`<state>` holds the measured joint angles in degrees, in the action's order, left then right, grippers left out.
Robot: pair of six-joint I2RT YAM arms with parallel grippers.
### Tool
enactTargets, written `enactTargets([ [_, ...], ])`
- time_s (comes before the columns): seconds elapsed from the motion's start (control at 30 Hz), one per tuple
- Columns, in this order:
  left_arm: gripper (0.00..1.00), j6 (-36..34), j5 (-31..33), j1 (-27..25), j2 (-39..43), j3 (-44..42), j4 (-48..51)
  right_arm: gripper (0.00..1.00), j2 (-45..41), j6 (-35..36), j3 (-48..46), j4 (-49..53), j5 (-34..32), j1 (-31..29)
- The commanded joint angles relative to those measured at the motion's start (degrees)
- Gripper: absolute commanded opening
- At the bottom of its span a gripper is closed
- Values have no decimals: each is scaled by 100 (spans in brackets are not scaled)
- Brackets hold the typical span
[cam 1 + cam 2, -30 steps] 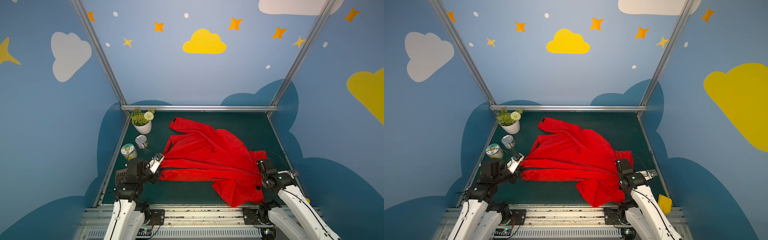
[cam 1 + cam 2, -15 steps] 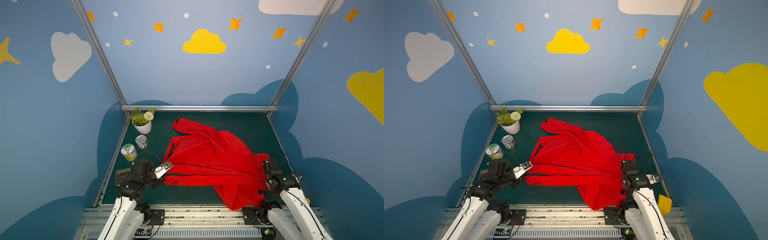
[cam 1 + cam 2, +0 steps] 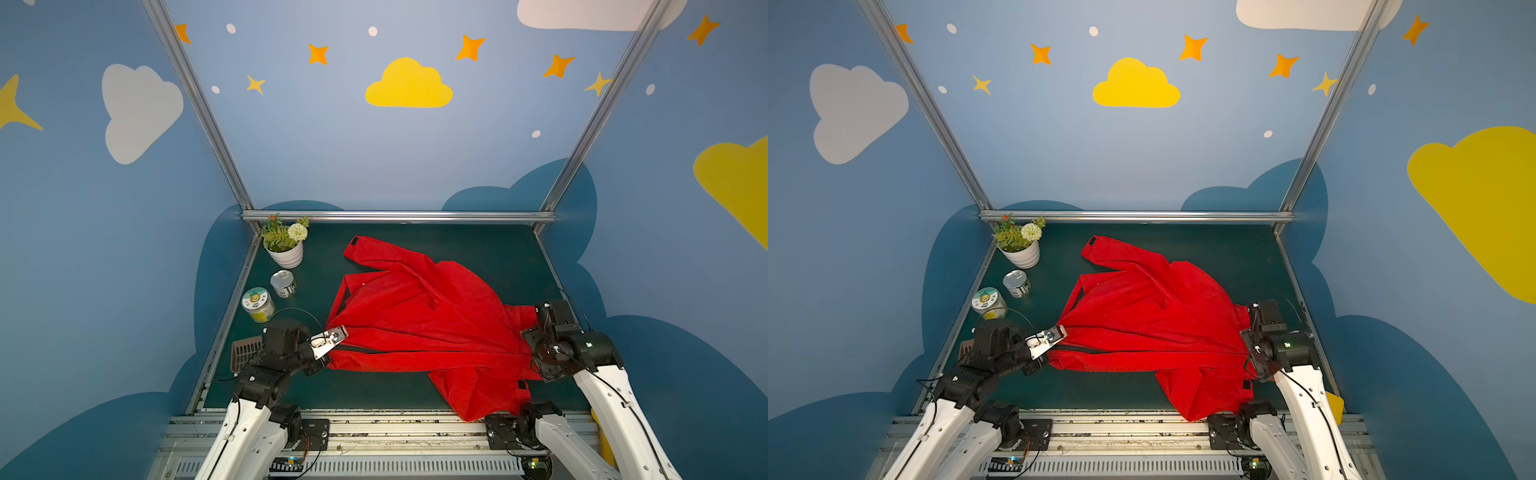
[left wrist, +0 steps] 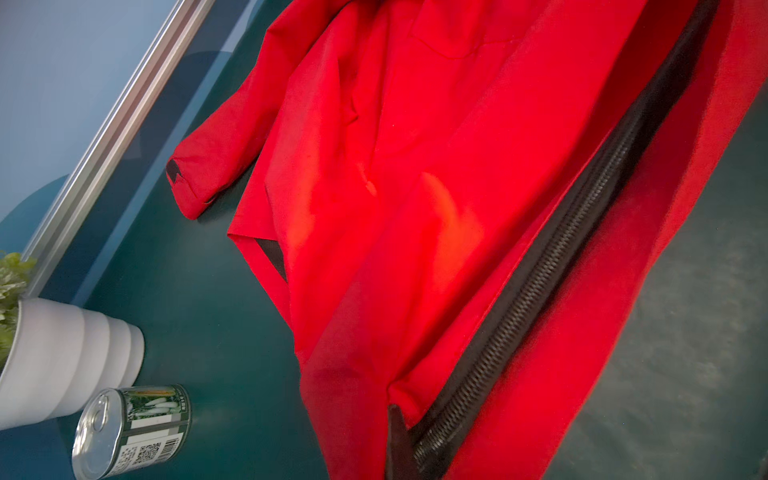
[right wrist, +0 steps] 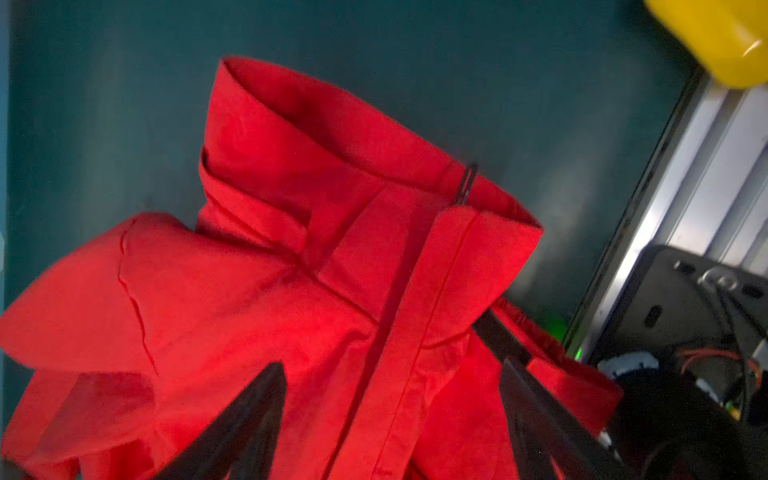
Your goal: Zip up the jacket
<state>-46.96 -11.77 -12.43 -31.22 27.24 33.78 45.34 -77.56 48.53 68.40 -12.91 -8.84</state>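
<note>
Over the last second the right gripper (image 5: pixel 395 436) has let go and backed off toward 3 o'clock, and the jacket (image 3: pixel 415 324) has slid a little the same way, with the left gripper (image 3: pixel 326 359) following it across the table.

The jacket lies spread over the middle of the green table mat (image 3: pixel 478 249) in both top views, hem at 9 o'clock and collar at 3 o'clock. One sleeve reaches toward 11 o'clock. The other is bunched up at 5 o'clock and hangs over the front edge. The black front zipper (image 4: pixel 561 257) runs from 9 to 3 o'clock along the near half of the jacket, its teeth meshed. In the right wrist view the zipper pull (image 5: pixel 465 185) sits up at the collar.

The left gripper is clenched on the jacket's hem, at the foot of the zipper, and the cloth runs taut from it. The right gripper is released: its fingers (image 5: pixel 249 415) stand wide to either side of the closed front strip just below the collar, grasping nothing.

At 10 o'clock stands a potted plant (image 3: pixel 286 249). A tin can (image 3: pixel 283 283) and a lidded jar (image 3: pixel 257 303) stand near it along the 9 o'clock edge, and a brown slotted tray (image 3: pixel 245 353) lies behind the left gripper. A yellow object (image 3: pixel 1335 407) sits off the mat at 4 o'clock.
</note>
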Motion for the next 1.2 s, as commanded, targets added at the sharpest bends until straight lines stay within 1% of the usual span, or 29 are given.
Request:
enactTargets([
  [0.0, 3, -69, 170, -72, 93, 24, -50, 81, -33, -246, 159, 429, 809, -21],
  [0.1, 3, 21, 283, -178, 159, -107, -245, 79, 117, -410, 385, 551, 919, -21],
  [0.17, 3, 62, 377, -266, 183, -186, -411, 74, 345, -568, 500, 679, 952, -23],
  [0.2, 3, 85, 442, -317, 170, -224, -500, 74, 483, -626, 534, 714, 971, -21],
  [0.3, 3, 77, 560, -437, 88, -280, -666, 69, 905, -646, 549, 428, 1097, -29],
  [0.43, 3, 56, 708, -574, -24, -271, -703, 68, 1334, -977, 355, 44, 1339, -35],
  [0.5, 3, 47, 761, -608, -3, -272, -683, 66, 1460, -951, 332, -124, 1317, -39],
  [0.6, 3, 77, 786, -626, 79, -291, -671, 64, 1629, -1007, 266, -178, 1303, -39],
  [0.77, 3, 61, 842, -653, 99, -240, -595, 57, 1706, -1286, -113, -317, 1483, -81],
  [0.87, 3, 38, 847, -660, 100, -237, -571, 59, 1697, -1361, -315, -378, 1499, -125],
  [0.93, 3, 53, 826, -672, 90, -231, -570, 57, 1680, -1346, -460, -545, 1495, -127],
  [0.97, 3, 57, 817, -676, 80, -227, -570, 50, 1680, -1347, -567, -693, 1469, -135],
  [1.07, 3, 70, 817, -712, 49, -212, -604, 4, 1617, -1309, -765, -1234, 1393, -135],
  [1.1, 3, 101, 832, -713, 32, -188, -646, 0, 1567, -1241, -771, -1445, 1322, -137],
  [1.17, 3, 204, 886, -709, -90, -128, -825, 0, 1481, -1259, -829, -2071, 1334, -149],
])
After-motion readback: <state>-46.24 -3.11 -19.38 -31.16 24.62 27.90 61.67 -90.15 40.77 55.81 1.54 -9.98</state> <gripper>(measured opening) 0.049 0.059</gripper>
